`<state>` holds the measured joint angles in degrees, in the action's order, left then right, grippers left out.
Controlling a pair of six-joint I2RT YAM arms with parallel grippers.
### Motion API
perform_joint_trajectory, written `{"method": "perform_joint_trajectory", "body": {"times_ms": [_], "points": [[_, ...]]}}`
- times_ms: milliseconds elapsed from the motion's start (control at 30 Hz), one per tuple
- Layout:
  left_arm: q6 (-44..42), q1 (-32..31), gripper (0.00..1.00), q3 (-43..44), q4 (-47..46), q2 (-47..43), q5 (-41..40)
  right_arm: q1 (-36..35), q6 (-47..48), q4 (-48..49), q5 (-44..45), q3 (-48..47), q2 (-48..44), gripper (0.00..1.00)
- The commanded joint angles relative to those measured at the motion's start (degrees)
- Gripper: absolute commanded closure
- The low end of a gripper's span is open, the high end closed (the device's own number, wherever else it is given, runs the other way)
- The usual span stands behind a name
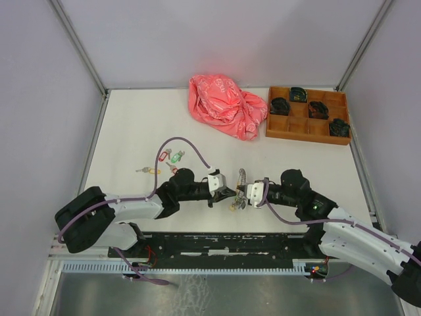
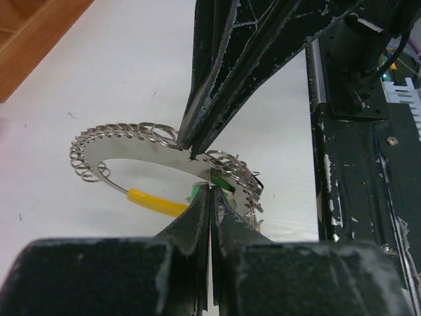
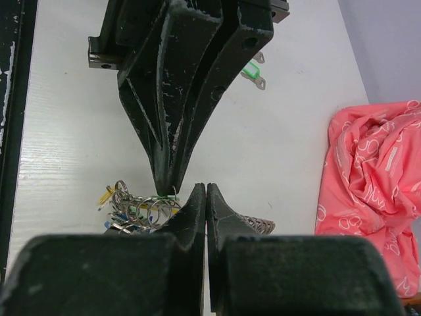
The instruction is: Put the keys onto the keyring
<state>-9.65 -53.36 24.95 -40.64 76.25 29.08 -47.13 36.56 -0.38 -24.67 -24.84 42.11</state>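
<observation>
The keyring (image 1: 241,178) is held up between my two grippers near the table's front middle. In the left wrist view its silvery coils (image 2: 118,131) curve left and its yellow band (image 2: 154,202) runs underneath. My right gripper (image 1: 245,195) is shut on the ring's flat metal strip (image 2: 158,158). My left gripper (image 1: 228,195) is shut at the ring on a green-tagged key (image 2: 227,184), mostly hidden by my fingers. Several tagged keys (image 3: 128,209) hang on the ring. Loose keys with a green tag (image 1: 175,157), a red tag (image 1: 162,155) and a yellow tag (image 1: 151,171) lie to the left.
A crumpled pink bag (image 1: 223,105) lies at the back middle and shows in the right wrist view (image 3: 371,178). A wooden compartment tray (image 1: 307,135) with black bundles stands at the back right. The black base rail (image 1: 230,243) runs along the near edge.
</observation>
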Motion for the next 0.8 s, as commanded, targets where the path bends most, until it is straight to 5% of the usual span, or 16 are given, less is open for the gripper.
{"method": "perform_joint_trajectory", "body": {"times_ms": [0,433,767], "points": [[6.9,0.2,0.97,-1.2,-11.0,0.1,0.2,-0.1,-2.9,7.6,-0.1,0.4,0.2,0.99],[10.6,0.2,0.97,-4.6,-11.1,0.7,-10.7,-0.1,-4.5,9.6,4.1,2.4,2.3,0.99],[18.8,0.2,0.97,0.2,20.0,-5.2,-27.3,-0.1,-7.2,14.4,9.3,3.5,5.5,0.99]]}}
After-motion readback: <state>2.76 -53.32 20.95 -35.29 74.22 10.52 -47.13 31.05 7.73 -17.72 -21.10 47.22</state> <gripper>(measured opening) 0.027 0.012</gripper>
